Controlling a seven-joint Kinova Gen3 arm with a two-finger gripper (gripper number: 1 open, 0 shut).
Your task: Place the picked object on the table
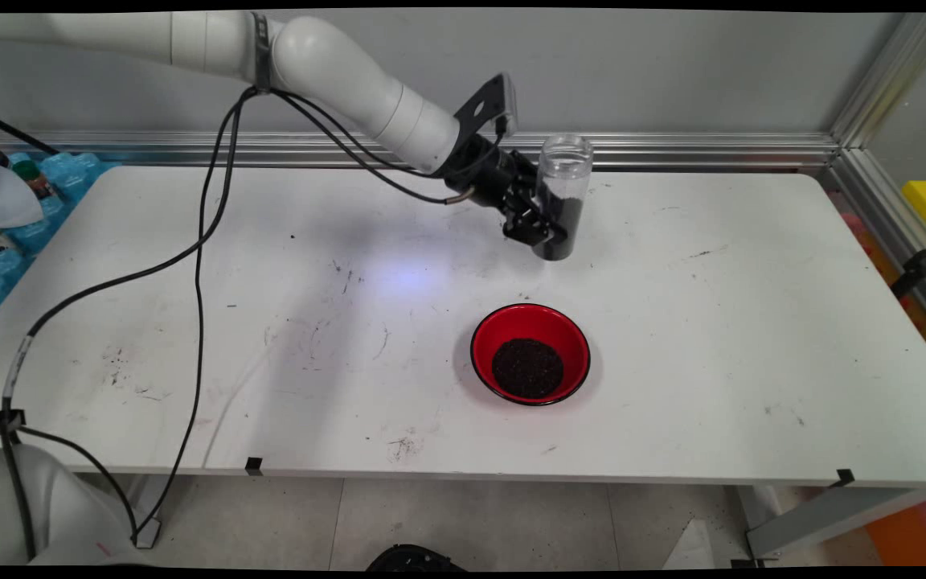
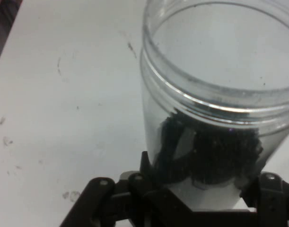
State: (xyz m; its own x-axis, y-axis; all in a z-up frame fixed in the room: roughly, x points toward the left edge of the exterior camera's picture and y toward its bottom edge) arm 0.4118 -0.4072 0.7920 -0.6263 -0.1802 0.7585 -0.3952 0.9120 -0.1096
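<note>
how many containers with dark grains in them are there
2. A clear jar, open-topped and partly filled, is held in the gripper at the table's far side. A red bowl with a dark pile sits on the table nearer the camera, apart from it.

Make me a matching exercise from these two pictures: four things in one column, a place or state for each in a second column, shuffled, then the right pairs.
Things:
1. clear jar
2. red bowl
3. gripper
4. black cables

Places or states:
A. hanging from the arm over the table's left part
B. standing on the table nearer the camera, dark grains inside
C. open-topped, dark grains in its lower part, held between two fingers
D. shut on the jar's lower part

Pairs: 1-C, 2-B, 3-D, 4-A
</note>
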